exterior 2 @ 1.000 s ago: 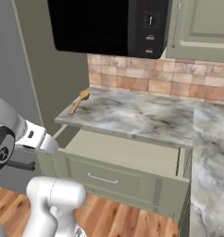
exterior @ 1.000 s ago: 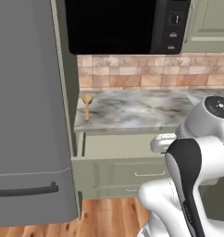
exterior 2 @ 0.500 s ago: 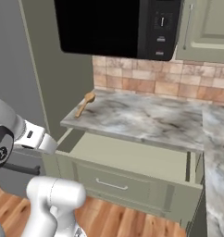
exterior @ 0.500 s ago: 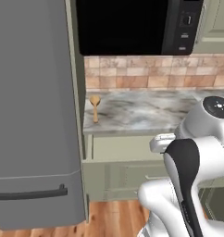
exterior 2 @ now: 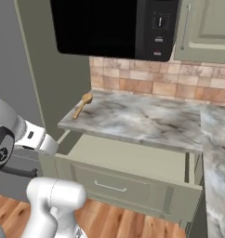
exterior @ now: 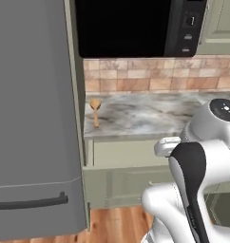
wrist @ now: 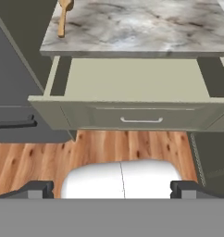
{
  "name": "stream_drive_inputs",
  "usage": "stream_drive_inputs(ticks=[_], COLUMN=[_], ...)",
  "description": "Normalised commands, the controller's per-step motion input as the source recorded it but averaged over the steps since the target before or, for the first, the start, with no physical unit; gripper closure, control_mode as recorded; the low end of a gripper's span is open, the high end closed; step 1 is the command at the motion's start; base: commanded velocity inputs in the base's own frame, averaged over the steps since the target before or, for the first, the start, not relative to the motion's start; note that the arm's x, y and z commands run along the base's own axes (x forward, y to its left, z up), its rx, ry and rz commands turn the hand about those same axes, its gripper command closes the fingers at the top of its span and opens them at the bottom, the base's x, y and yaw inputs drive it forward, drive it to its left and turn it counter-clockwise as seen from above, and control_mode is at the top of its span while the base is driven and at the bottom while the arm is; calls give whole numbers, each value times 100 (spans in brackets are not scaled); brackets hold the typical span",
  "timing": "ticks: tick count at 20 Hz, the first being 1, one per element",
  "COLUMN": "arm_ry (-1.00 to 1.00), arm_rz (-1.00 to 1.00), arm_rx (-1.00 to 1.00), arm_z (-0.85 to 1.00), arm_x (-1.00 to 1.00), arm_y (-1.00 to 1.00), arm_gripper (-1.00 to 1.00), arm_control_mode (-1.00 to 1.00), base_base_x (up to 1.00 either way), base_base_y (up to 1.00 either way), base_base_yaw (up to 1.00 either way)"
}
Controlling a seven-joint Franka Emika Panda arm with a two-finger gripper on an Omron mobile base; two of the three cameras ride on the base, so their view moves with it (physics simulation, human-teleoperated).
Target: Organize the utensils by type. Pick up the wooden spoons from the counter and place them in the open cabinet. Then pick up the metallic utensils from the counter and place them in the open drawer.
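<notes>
Hand view: wooden spoon is seen upper left on counter, drawer empty, gripper jaws spread, nothing held

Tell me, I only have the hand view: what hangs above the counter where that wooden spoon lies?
Observer: A black microwave hangs over the counter, above a brown-tile backsplash.
Operator: What stands left of the wooden spoon?
Observer: The left base view shows a tall grey fridge beside the wooden spoon, with an olive panel between them.
Operator: Any closed cabinet nearby?
Observer: Yes, a pale green upper cabinet right of the microwave has its door shut.
</notes>
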Motion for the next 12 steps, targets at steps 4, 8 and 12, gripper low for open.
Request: stream_drive_inputs(ticks=[4,8,12], arm_ry=[0,0,0], arm_rz=[0,0,0], arm_rx=[0,0,0], arm_z=[0,0,0], arm_x=[0,0,0], arm_y=[0,0,0], arm_gripper=[-100,-100,-100], arm_control_mode=[100,100,100], base_base_x=[47,52,33], base_base_y=[32,33,34], base_base_yaw=[-10,-11,-11])
